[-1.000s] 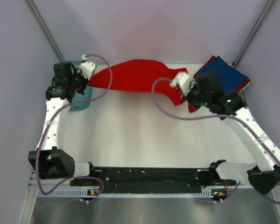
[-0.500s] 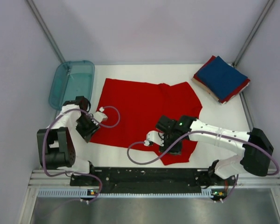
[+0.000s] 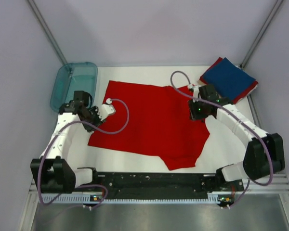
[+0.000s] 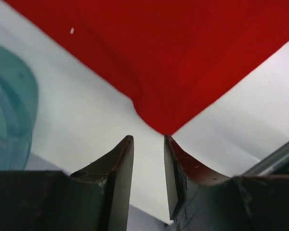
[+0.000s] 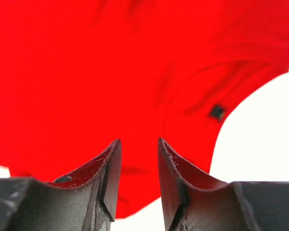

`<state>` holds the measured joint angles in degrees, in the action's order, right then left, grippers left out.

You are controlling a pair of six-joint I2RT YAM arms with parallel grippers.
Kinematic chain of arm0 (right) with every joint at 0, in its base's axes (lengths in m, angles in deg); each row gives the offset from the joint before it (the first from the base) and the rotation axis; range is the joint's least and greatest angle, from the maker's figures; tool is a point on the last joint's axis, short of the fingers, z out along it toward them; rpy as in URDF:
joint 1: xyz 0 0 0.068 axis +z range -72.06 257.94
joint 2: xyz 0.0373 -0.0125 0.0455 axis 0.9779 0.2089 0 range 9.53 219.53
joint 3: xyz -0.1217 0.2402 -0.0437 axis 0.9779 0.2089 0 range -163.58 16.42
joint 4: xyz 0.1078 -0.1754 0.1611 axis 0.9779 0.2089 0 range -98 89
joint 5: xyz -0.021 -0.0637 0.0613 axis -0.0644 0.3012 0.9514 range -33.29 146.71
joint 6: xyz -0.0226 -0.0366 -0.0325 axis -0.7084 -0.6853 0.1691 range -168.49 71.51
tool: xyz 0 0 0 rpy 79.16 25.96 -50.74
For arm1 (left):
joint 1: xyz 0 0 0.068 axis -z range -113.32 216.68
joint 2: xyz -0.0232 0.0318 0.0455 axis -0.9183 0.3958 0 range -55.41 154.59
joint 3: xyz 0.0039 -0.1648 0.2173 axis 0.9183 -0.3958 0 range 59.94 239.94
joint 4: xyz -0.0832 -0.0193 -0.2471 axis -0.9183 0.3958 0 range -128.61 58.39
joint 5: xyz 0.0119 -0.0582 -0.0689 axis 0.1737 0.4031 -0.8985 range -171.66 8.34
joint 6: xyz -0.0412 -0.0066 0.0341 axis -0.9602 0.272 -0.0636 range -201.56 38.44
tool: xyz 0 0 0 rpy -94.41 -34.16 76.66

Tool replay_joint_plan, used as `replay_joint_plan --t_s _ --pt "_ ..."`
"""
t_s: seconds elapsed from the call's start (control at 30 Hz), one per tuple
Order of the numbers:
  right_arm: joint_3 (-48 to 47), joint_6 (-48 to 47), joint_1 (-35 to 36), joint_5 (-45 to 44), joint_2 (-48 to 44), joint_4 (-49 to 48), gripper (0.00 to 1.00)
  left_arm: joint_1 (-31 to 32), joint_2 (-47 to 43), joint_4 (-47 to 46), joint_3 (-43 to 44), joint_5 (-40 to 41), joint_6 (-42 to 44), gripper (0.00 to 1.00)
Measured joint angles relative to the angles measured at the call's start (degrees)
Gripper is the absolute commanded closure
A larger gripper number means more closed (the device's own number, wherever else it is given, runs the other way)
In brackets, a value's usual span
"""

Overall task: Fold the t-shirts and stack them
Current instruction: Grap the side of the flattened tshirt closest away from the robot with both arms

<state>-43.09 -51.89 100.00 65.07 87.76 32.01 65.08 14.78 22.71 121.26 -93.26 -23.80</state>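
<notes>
While one red shirt (image 3: 154, 122) lies spread flat mid-bench (image 3: 221, 139), I count one navy shirt (image 3: 229, 79) folded in the far right corner on red layers (image 3: 242, 97) I cannot number, and one teal tray (image 3: 62, 89) far left. My left arm reaches up the left side, its left tool (image 4: 148, 139) narrowly parted and empty, just short of the shirt's edge. My right arm bends inward, the right tool (image 5: 138, 142) narrowly parted, empty, over the collar.

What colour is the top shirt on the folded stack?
The top folded cloth t-shirt is navy blue; top external view shows it best.
</notes>
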Motion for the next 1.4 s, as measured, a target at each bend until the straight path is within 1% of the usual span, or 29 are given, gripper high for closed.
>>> replay_joint_plan --t_s 0.07,0.13,0.2,0.3,0.4,0.53,0.63,0.7,0.77,0.8,0.87,0.97,1.0,1.07,1.17,1.27,1.4 --pt "-0.04 4.85 -5.09 -2.47 3.43 -5.38 0.71 2.43 1.95 -3.39 -1.38 -0.90 -0.26 0.62" --pt "-0.76 7.80 -7.52 -4.83 8.41 -8.66 0.71 4.33 5.05 -7.78 -4.63 -0.31 -0.37 0.61" --pt "-2.64 9.20 -9.07 -6.88 14.53 -10.29 0.71 4.92 8.59 -11.85 -8.87 1.97 -0.33 0.60" --pt "-7.87 9.60 -10.54 -9.18 24.59 -10.67 0.71 4.98 11.96 -15.61 -13.55 5.46 -0.11 0.58" --pt "-18.21 9.22 -11.47 -11.02 33.59 -7.67 0.71 5.97 12.57 -17.62 -16.63 7.93 0.17 0.56" --pt "-33.29 7.74 -12.52 -12.31 43.67 -4.26 0.69 9.64 10.23 -17.31 -19.45 8.46 1.03 0.55" --pt "-44.04 6.25 -12.87 -13.07 50.05 -0.66 0.66 13.55 5.38 -14.40 -22.77 7.28 1.64 0.53" --pt "-48.85 4.92 -12.98 -12.90 52.57 1.09 0.63 14.99 1.86 -11.06 -23.63 6.25 1.97 0.49" --pt "-50.07 3.58 -12.98 -12.76 52.43 2.69 0.58 15.13 -1.46 -8.20 -22.53 6.14 1.90 0.46" --pt "-49.92 3.08 -12.83 -12.79 51.49 3.69 0.54 15.08 -2.54 -7.02 -21.31 6.14 1.77 0.45" --pt "-46.95 2.34 -12.57 -12.98 47.28 4.48 0.49 14.99 -4.04 -4.50 -16.94 5.57 1.75 0.44" --pt "-37.46 3.32 -12.11 -13.07 34.80 5.11 0.48 14.99 -5.22 -2.93 -10.67 2.80 2.73 0.43" --pt "-32.61 4.66 -11.93 -12.70 28.57 4.44 0.47 14.99 -5.68 -2.89 -9.88 1.64 3.63 0.43" --pt "-24.68 7.78 -11.87 -11.76 17.00 4.55 0.45 14.99 -6.19 -2.58 -10.49 0.61 5.31 0.42" --pt "-11.41 14.51 -11.74 -10.36 -0.66 3.21 0.44 14.99 -6.32 -3.39 -15.41 1.25 8.55 0.41" --pt "1.49 21.99 -11.76 -9.55 -12.39 3.15 0.46 14.99 -6.32 -4.37 -20.72 3.04 11.39 0.41" --pt "15.37 32.83 -12.13 -9.09 -20.55 5.14 0.47 14.99 -5.88 -7.45 -23.61 4.52 13.44 0.41"
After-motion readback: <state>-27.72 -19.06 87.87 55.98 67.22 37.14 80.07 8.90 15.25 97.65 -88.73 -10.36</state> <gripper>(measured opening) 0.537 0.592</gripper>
